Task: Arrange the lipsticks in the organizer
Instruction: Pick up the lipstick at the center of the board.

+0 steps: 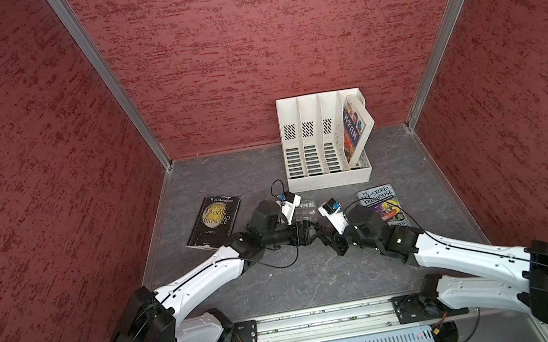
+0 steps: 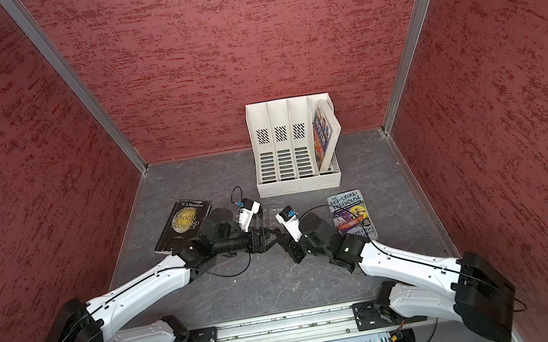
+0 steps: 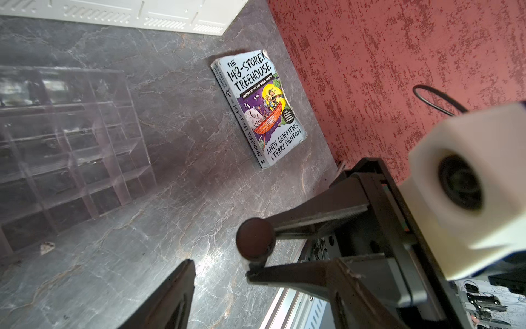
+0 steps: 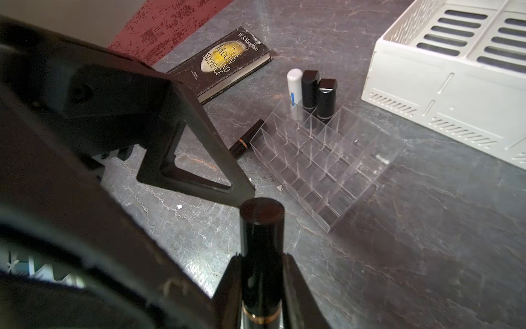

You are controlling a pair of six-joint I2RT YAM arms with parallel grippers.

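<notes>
A black lipstick [image 4: 262, 228] with a gold band is clamped between the fingers of the right gripper [image 4: 262, 260], clear of the table [image 4: 398, 242]. The left gripper [image 1: 313, 235] is held with jaws spread wide, one finger [image 4: 196, 159] close to the tube's cap. Nearby, the clear organizer [image 4: 327, 171] is seen with a white lipstick [image 4: 294, 85] and two black lipsticks [image 4: 309, 85] upright in cells of one edge row. A fifth lipstick [image 4: 247, 138] is laid flat against its side. "The Moon and Sixpence, W.S. Maugham" is read on a dark book [image 4: 225, 62], and "The 143-Storey Treehouse, Andy Griffiths & Terry Denton" on a second book [image 3: 256, 108]. Behind, a leaning book [image 1: 353, 124] is held in an end slot of a white file rack [image 1: 313, 142].
</notes>
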